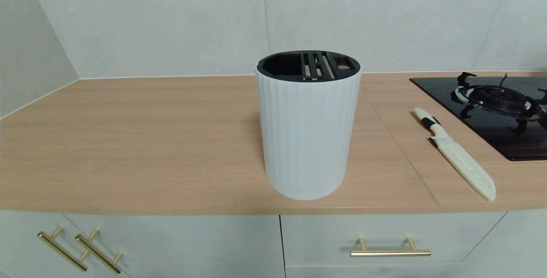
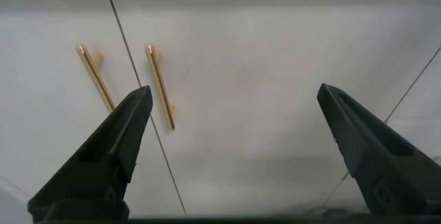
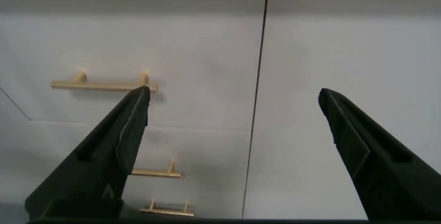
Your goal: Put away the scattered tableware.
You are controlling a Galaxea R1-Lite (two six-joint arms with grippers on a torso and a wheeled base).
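Counter (image 1: 171, 141): flat wood-grain top under smooth pale wall tiles (image 1: 171, 21).
Holder (image 1: 307, 141): upright white ribbed cylinder with a black slotted top, mid-counter.
Knife (image 1: 457, 156): cream with a black band, lying flat between holder and stove (image 1: 491, 115), touching neither.
Left gripper (image 2: 234, 89): dark tapered fingers spread wide, with brass bar handles (image 2: 160, 86) just beside one finger.
Right gripper (image 3: 233, 92): fingers spread wide, door seam (image 3: 258, 100) between them, brass handle (image 3: 103, 85) beside one.
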